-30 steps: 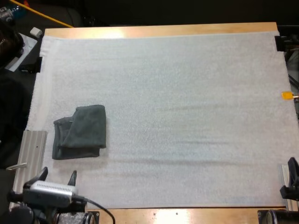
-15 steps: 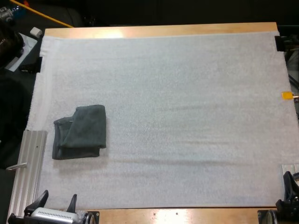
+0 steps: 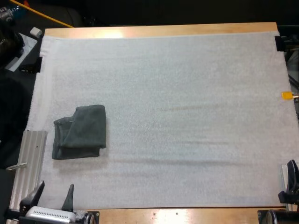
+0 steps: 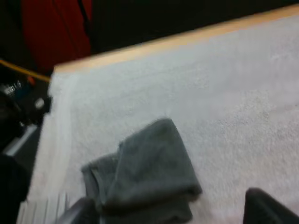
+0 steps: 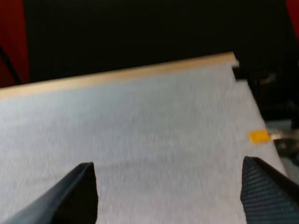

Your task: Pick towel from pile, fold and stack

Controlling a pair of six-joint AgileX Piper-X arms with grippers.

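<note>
Fingers (image 3: pixel 69 198) of the left gripper (image 3: pixel 55 187) stand spread apart with nothing between them, low at the near left corner of the bench (image 3: pixel 163 30). From where that arm looks out, the two dark tips frame the towel (image 3: pixel 80 133) but do not touch it. The right gripper (image 5: pixel 168 163) is spread wide too, and empty, at the near right edge of the white mat (image 3: pixel 187 116), with bare mat between its fingers.

Out from the left gripper, the dark grey-green towel lies on the left part of the mat, well apart from the right gripper. It is loosely folded into a rough square, with one flap lying slantwise over the top. Just to its left a ribbed metal strip (image 3: pixel 30 158) runs along the mat's edge. The wooden rim of the bench shows along the far side.
</note>
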